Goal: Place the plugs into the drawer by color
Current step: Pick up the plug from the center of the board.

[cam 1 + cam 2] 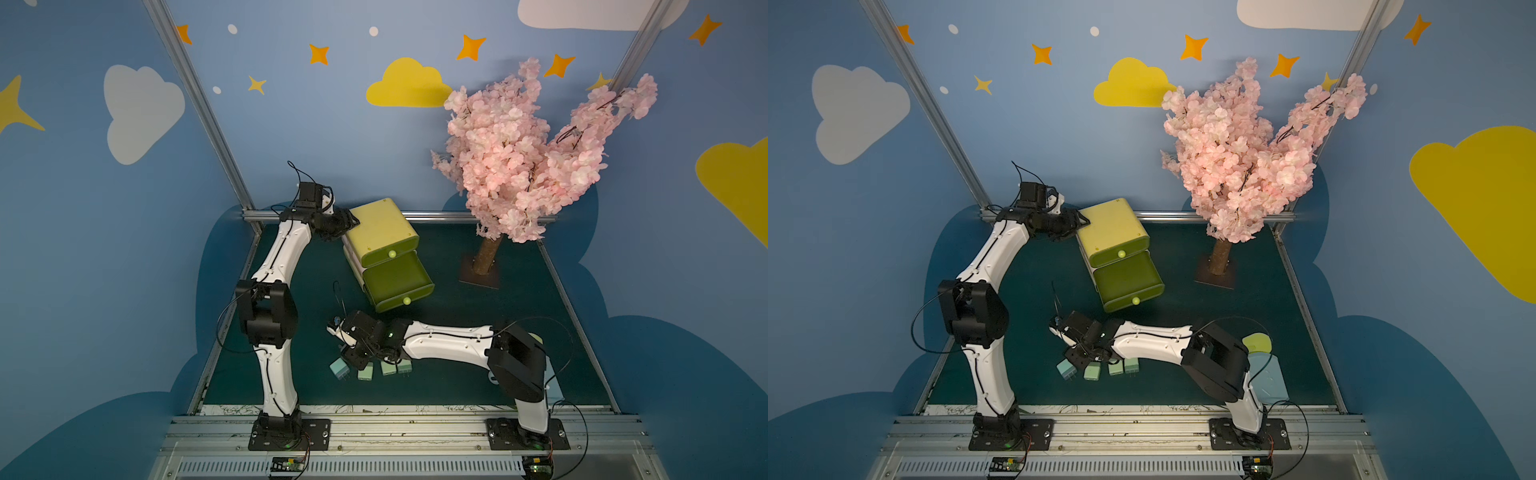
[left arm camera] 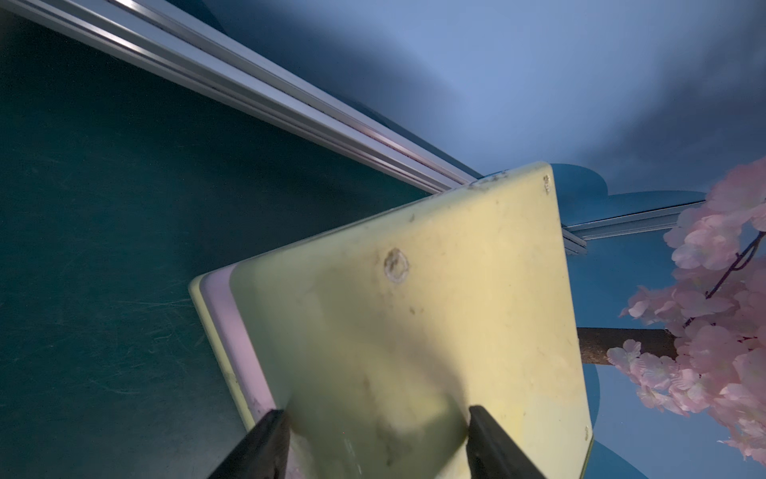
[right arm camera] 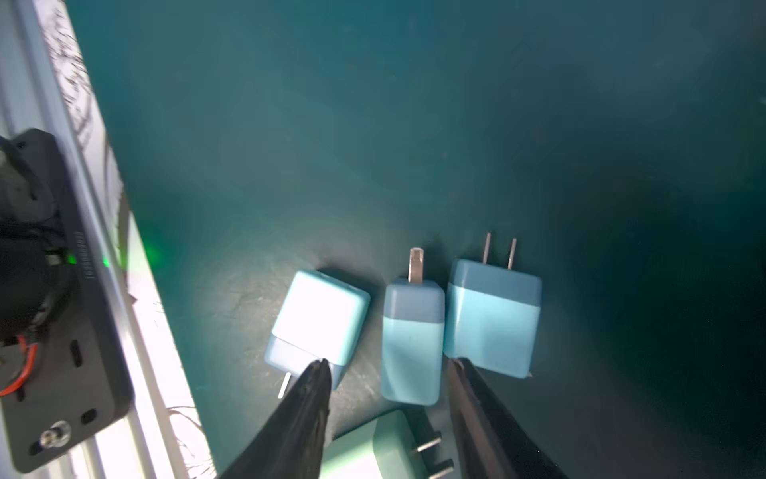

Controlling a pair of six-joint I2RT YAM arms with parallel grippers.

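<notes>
My left hand (image 2: 376, 409) rested open-jawed on the top back corner of the drawer chest (image 1: 380, 226). Its second drawer (image 1: 399, 276) stood pulled out, contents too dim to tell. My right hand (image 3: 387, 363) straddled a light blue plug (image 3: 410, 331), unclamped, among several others near the front rail (image 1: 415, 428). Bare mat (image 1: 449, 307) lay open beside the chest.

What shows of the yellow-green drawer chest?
The drawer chest is yellow-green plastic, round-cornered, its top scuffed, standing angled on the green mat by the back rail. Top drawer shut, second drawer pulled out; each has a pale round knob. The jaws of the left gripper, spread, rest at its rear top corner.
</notes>
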